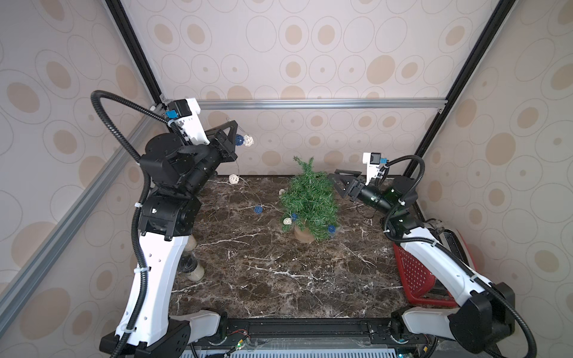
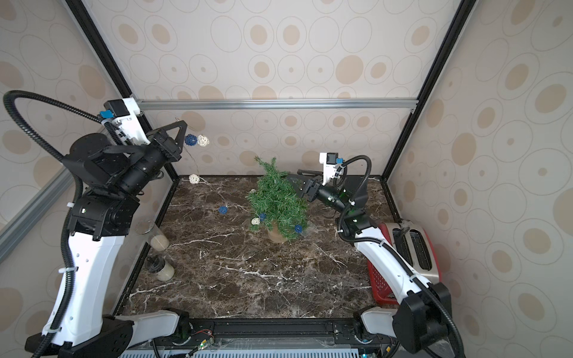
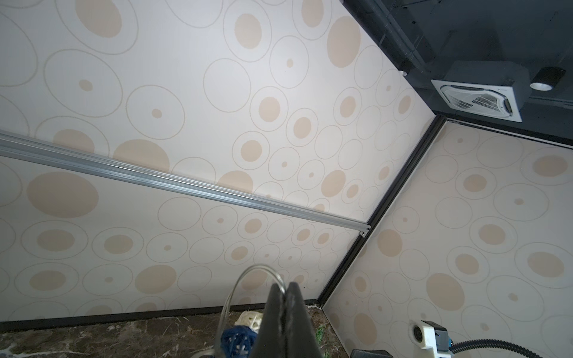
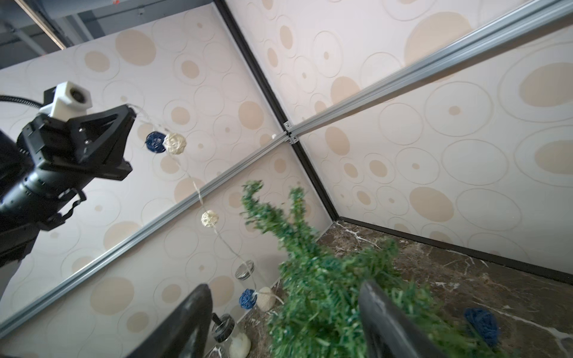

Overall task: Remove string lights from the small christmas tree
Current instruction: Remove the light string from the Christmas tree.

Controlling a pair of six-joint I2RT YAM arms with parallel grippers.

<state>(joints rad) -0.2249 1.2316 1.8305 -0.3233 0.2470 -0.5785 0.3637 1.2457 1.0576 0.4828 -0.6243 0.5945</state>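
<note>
The small christmas tree (image 1: 310, 198) (image 2: 276, 201) stands in its tan pot (image 1: 304, 234) mid-table. My left gripper (image 1: 234, 123) (image 3: 286, 286) is raised high at the back left and shut on the pale wire of the string lights (image 3: 245, 274). A blue ball (image 1: 239, 140) and a white ball (image 1: 248, 140) hang just below it. The wire runs down past another white ball (image 1: 233, 179) and a blue ball (image 1: 258, 209) to the tree, where more balls (image 1: 287, 221) sit in the lower branches. My right gripper (image 1: 333, 173) (image 4: 283, 286) is open, with the tree's upper right branches (image 4: 325, 294) just in front of its fingers.
Two jars (image 2: 158, 239) (image 2: 162, 269) stand at the table's left edge under the left arm. A red basket (image 1: 415, 272) holding a toaster (image 2: 414, 248) sits at the right edge. An aluminium rail (image 1: 310, 103) crosses the back wall.
</note>
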